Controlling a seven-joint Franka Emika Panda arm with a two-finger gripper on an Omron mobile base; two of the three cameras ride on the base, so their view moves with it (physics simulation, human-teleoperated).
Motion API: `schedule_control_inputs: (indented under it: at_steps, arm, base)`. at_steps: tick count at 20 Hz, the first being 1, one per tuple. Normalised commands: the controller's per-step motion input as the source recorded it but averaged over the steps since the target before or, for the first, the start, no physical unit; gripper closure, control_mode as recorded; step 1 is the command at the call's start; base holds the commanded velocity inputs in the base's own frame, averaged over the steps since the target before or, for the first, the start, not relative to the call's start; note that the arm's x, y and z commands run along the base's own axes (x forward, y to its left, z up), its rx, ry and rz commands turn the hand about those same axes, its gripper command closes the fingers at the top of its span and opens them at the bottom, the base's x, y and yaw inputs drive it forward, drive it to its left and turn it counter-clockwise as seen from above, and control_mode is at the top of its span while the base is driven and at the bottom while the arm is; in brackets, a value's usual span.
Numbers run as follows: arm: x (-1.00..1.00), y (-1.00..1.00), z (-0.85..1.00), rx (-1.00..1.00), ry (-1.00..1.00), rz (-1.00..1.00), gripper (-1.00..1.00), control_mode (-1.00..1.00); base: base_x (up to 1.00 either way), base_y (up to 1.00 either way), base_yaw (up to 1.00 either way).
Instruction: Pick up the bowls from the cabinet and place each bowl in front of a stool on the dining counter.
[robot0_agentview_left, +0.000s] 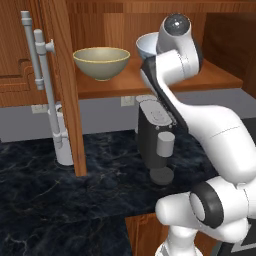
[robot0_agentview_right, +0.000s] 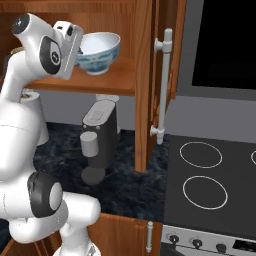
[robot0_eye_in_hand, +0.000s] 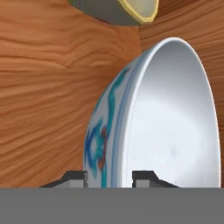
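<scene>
You're mid-grasp on bowl one — pincer (robot0_eye_in_hand: 108, 177) open around the rim of the white blue-patterned bowl (robot0_eye_in_hand: 166, 127) at the cabinet shelf (robot0_agentview_right: 107, 80) front edge. Next: close and lift it clear — olive-tan bowl (robot0_agentview_left: 101, 62) waits.

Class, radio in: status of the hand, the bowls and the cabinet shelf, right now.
Hand open at white bowl, fingertips astride its rim. Bowl still on cabinet shelf. Olive bowl untouched alongside. Coffee machine stands below; open door close beside.

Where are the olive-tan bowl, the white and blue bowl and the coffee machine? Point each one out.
olive-tan bowl (robot0_agentview_left: 101, 62), left base view, on its outer wall.
white and blue bowl (robot0_agentview_right: 100, 51), right base view, on its patterned outer wall.
coffee machine (robot0_agentview_right: 101, 135), right base view, on its dark front body.
</scene>
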Motion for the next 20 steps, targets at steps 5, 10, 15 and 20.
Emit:
schedule_control_inputs:
  at_steps: [5, 10, 15, 20]
  arm:
    - [-0.96, -0.13, -0.08, 0.0, -0.03, 0.0, 1.0, -1.0]
    - [-1.0, -0.09, -0.07, 0.0, 0.0, 0.0, 1.0, -1.0]
    - [-1.0, 0.0, 0.0, 0.05, 0.02, 0.12, 1.0, -1.0]
    - [-1.0, 0.0, -0.02, 0.01, 0.11, 0.16, 1.0, -1.0]
  base:
    - [0.0, 0.0, 0.0]
    - [0.0, 0.0, 0.0]
    - [0.0, 0.0, 0.0]
    - [0.0, 0.0, 0.0]
